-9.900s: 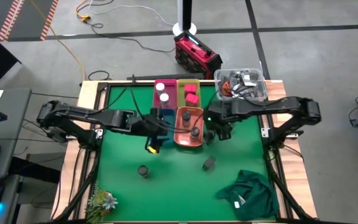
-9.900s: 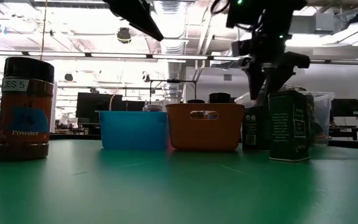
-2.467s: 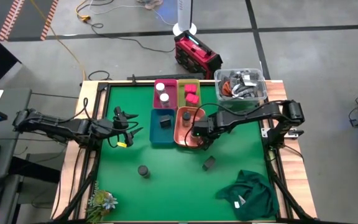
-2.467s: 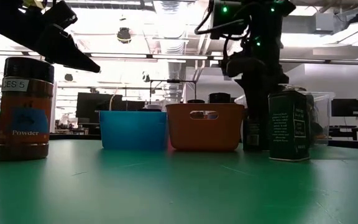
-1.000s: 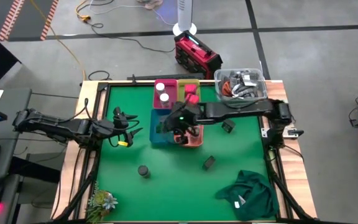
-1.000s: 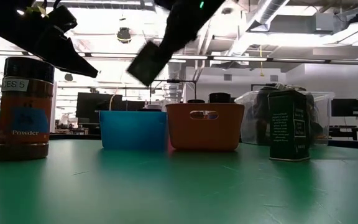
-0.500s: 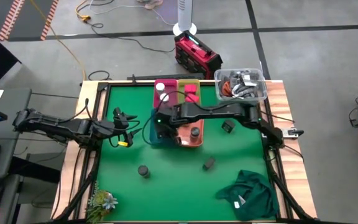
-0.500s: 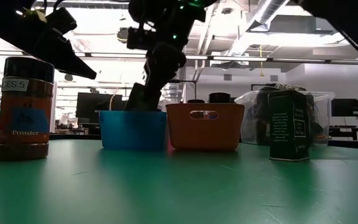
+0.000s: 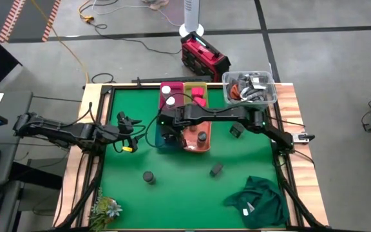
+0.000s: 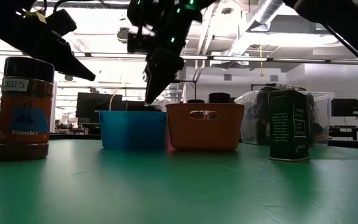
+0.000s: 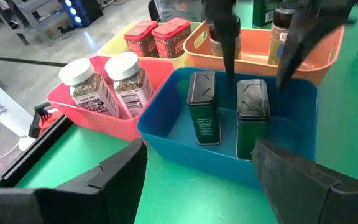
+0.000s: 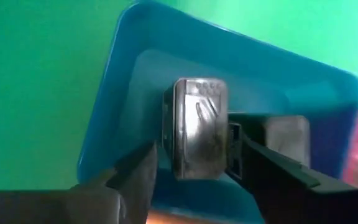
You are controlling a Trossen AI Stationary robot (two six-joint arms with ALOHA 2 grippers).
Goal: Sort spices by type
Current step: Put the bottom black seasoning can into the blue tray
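Observation:
The blue bin (image 11: 166,124) holds two dark tins, both upright on their bases. My right gripper (image 11: 257,78) hangs open over the bin, pointing steeply down. Its fingers stand on either side of one tin (image 12: 197,127) with a gap at each side. The other tin (image 11: 202,109) stands beside it. White-capped jars (image 11: 107,78) fill the pink bin, red tins (image 11: 160,37) the yellow one, and dark round jars (image 11: 278,37) the orange one. A round jar (image 9: 148,176) and two tins (image 9: 216,169) (image 9: 236,131) stand loose on the mat. My left gripper (image 9: 133,134) waits open at the table's left.
A clear box of cables (image 9: 250,87) sits at the far right corner. A crumpled green cloth (image 9: 257,201) lies at the near right and a small plant (image 9: 106,207) at the near left. A red case (image 9: 203,55) stands on the floor beyond the table.
My right gripper has carried a dark tin from the mat right of the orange bin toward the table's left. It lowered the tin into the blue bin. It has let go of the tin, which now stands upright beside the other one.

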